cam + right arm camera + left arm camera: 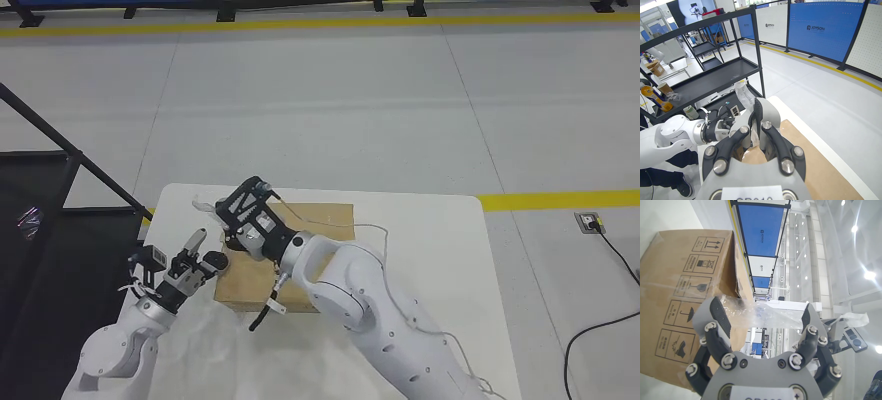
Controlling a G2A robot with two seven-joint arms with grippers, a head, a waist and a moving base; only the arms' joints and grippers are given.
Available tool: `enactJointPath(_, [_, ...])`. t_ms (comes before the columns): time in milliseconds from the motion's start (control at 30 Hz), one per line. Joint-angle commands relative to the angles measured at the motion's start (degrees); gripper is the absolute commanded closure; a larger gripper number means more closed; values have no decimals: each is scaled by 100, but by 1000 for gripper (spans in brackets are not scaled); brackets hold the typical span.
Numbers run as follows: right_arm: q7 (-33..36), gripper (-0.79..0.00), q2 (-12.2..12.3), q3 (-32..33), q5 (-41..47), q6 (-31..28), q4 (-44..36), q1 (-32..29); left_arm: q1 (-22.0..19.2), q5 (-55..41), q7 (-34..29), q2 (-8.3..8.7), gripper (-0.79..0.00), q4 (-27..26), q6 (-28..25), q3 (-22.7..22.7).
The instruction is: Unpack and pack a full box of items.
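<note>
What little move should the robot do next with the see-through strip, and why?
Probably shut the left claw on the clear strip. That claw is open, and the strip runs right through it from the box. The right claw is shut on clear plastic.

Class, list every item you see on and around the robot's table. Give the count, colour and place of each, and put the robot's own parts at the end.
Cardboard box: one, brown, on the table.
Table: one, white, under the box.
Plastic film: one strip, clear, pinched in the right gripper.
Rack: one, black, beside the table.
Bottle: one, orange, on a rack shelf.
Paper cup: one, brown, beside the bottle.
Right gripper: one, grey and black, over the box, shut on the film.
Left gripper: one, grey and black, open beside the box, clear film across its gap.
</note>
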Motion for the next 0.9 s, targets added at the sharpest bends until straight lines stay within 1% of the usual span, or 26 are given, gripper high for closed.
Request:
enactJointPath(0, [33, 0, 8, 96, 46, -18, 69, 6, 15, -44, -3, 5, -785, -53, 5, -28])
enactJointPath(133, [41, 0, 14, 218, 110, -43, 217, 31, 9, -105, -28, 18, -785, -165, 32, -82])
enactJointPath(400, [44, 0, 27, 348, 319, -351, 315, 54, -110, -26, 50, 40, -785, -318, 137, -104])
enactJointPath(667, [176, 0, 13, 346, 487, -366, 362, 79, -346, 261, -23, 57, -785, -241, 219, 81])
enactJointPath(867, [176, 0, 13, 346, 487, -366, 362, 79, -451, 261, -36, 62, -785, -182, 230, 154])
